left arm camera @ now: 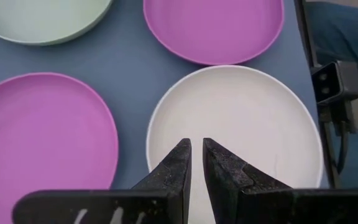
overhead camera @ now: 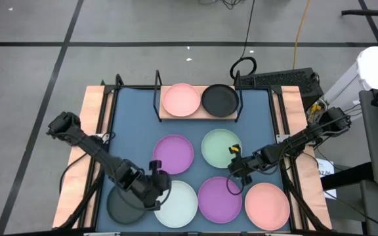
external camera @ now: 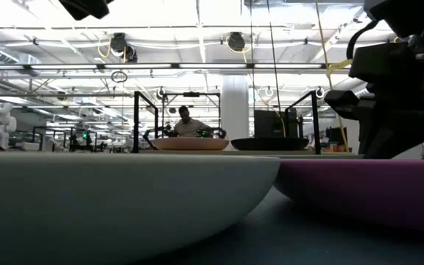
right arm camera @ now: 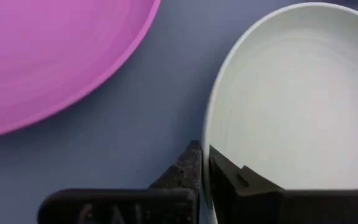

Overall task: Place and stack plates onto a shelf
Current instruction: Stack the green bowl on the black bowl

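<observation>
Overhead view, left to right. The left gripper point(overhead camera: 157, 190), at the lower left of the frame, hovers over the left edge of the round white matte plate point(overhead camera: 179, 203); its fingers point(left arm camera: 178, 168) stand nearly together with a narrow gap and hold nothing. Half hidden under this arm, at the lower left, lies a round black matte plate point(overhead camera: 120, 206).

At centre frame a round purple matte plate point(overhead camera: 173, 153) lies on the large blue tabletop point(overhead camera: 133, 124). To its right is the round pale green matte plate point(overhead camera: 219, 147), and below these, in the bottom row, a second purple plate point(overhead camera: 218, 198) sits between the white plate and a round pink matte plate point(overhead camera: 266, 204) at the lower right.

At the upper centre stands the small light-wood shelf with a thin black wire frame point(overhead camera: 195, 113). It carries a second pink plate point(overhead camera: 180, 99) on its left half and a second black plate point(overhead camera: 220, 99) on its right half, side by side.

The right gripper point(overhead camera: 236, 172), at right of centre, is down at the lower right rim of the pale green plate. In the right wrist view its fingers point(right arm camera: 185, 168) are clamped on that rim, one finger outside the plate and one inside. The plate lies flat on the tabletop.
</observation>
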You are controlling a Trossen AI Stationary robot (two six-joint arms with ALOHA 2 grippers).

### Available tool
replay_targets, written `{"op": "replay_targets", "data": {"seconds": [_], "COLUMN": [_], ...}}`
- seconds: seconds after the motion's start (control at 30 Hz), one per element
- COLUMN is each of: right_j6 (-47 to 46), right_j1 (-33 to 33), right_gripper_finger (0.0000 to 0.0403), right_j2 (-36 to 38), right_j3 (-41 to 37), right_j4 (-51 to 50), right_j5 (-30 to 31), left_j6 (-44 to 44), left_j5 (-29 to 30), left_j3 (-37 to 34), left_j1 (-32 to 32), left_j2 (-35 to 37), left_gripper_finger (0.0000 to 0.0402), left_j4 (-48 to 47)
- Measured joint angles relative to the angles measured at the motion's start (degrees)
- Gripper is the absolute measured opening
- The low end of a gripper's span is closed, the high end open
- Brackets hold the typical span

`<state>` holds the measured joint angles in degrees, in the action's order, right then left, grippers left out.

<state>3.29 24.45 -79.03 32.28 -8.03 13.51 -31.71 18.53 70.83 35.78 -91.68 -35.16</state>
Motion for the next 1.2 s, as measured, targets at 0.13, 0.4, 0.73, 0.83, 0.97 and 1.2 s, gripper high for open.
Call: {"op": "replay_targets", "data": {"seconds": [0.13,0.4,0.73,0.83,0.97,1.2], "right_j6": [-1.3,-1.3,2.0,3.9,7.6,13.6], "right_j1": [0.1,1.2,1.2,1.2,1.0,-2.3], "right_gripper_finger": [0.0001,0.0001,0.0001,0.0000,0.0000,0.0000], "right_j2": [-0.1,-0.1,-0.1,-0.1,-0.1,-0.1], "right_j3": [0.6,4.1,11.3,14.8,20.3,29.3], "right_j4": [-0.1,-0.4,-5.7,-9.2,-15.0,-22.0], "right_j5": [-0.2,-0.8,-0.2,1.6,6.3,7.7], "left_j6": [-2.2,-9.6,-15.7,-16.7,-17.4,-18.7], "left_j5": [1.6,2.6,2.7,2.7,2.7,5.2], "left_j3": [-0.2,-4.9,-9.2,-9.7,-9.9,-9.9], "left_j1": [1.9,5.0,6.0,6.4,7.1,9.6], "left_j2": [0.0,0.0,0.0,0.0,0.0,0.0], "left_gripper_finger": [0.0046,0.0046,0.0046,0.0046,0.0046,0.0046], "left_j4": [-0.3,-0.6,-0.6,-0.7,-0.6,-0.6]}}
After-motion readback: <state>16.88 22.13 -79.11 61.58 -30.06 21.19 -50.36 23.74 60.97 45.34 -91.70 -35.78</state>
